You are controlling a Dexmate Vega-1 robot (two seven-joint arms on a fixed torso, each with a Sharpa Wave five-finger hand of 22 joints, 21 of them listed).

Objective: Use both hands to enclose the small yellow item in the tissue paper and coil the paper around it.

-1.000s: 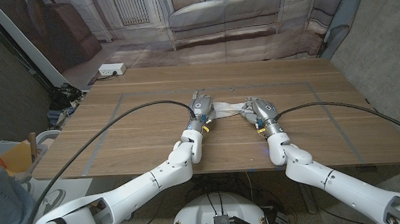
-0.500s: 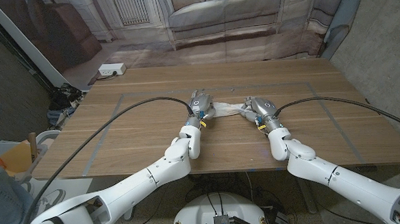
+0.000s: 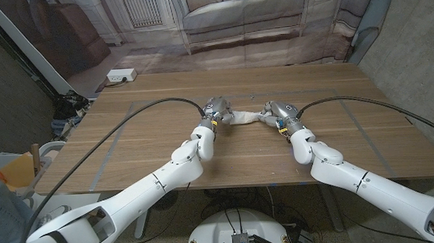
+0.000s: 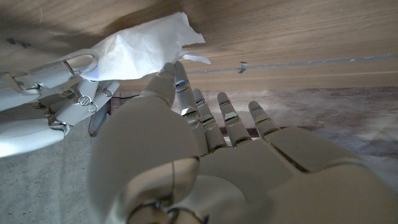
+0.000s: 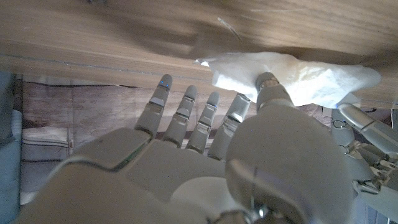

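A white tissue paper (image 3: 245, 118) is held bunched into a short roll just above the middle of the table. My left hand (image 3: 216, 108) is at one end and my right hand (image 3: 280, 112) at the other. In the left wrist view my left hand (image 4: 205, 155) has its thumb tip against the tissue paper (image 4: 140, 53), its other fingers stretched out; my right hand (image 4: 53, 93) holds the far end. In the right wrist view my right hand (image 5: 205, 162) presses its thumb on the tissue paper (image 5: 298, 74). The paper hides whatever is wrapped inside it.
Grey tape lines (image 3: 130, 105) mark a rectangle on the wooden table (image 3: 163, 91). Black cables (image 3: 149, 106) run from both wrists out to the table's sides. A backdrop hangs behind the far edge.
Both hands have stayed nearly in place, with the tissue still stretched between them. The forearms have swung outward.
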